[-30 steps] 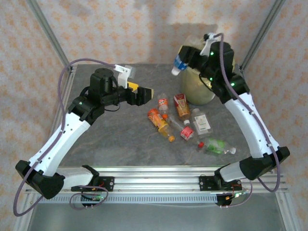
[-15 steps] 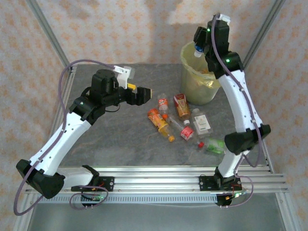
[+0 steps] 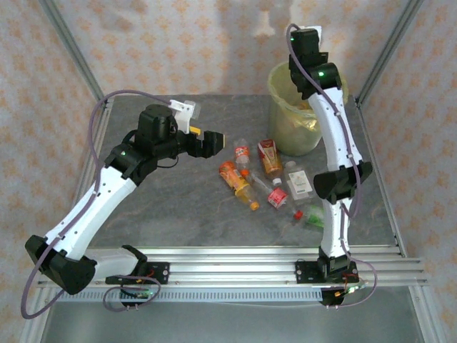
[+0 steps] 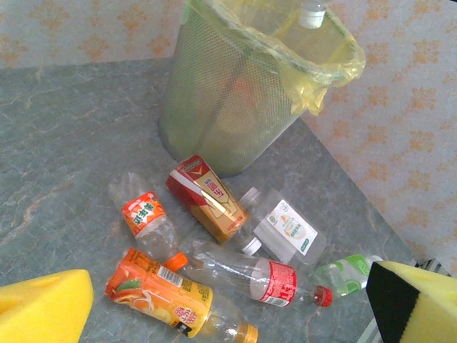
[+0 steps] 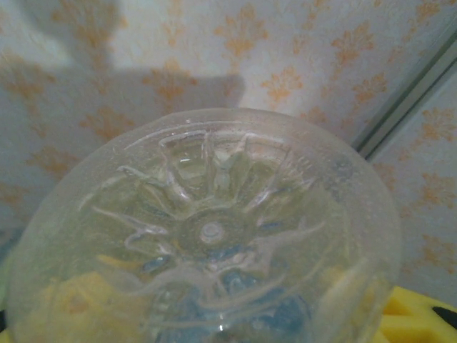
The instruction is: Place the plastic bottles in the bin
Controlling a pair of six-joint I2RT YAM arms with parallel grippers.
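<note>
While the right gripper [image 3: 300, 57] pinches a clear bottle [image 5: 207, 229] hanging lengthwise, cap down, the bin [image 3: 285, 132] appears to sit directly beneath it.

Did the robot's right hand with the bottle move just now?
Yes. In the top view, the right gripper, shut on a bottle, has swung from the bin's left edge to above its far rim.
</note>
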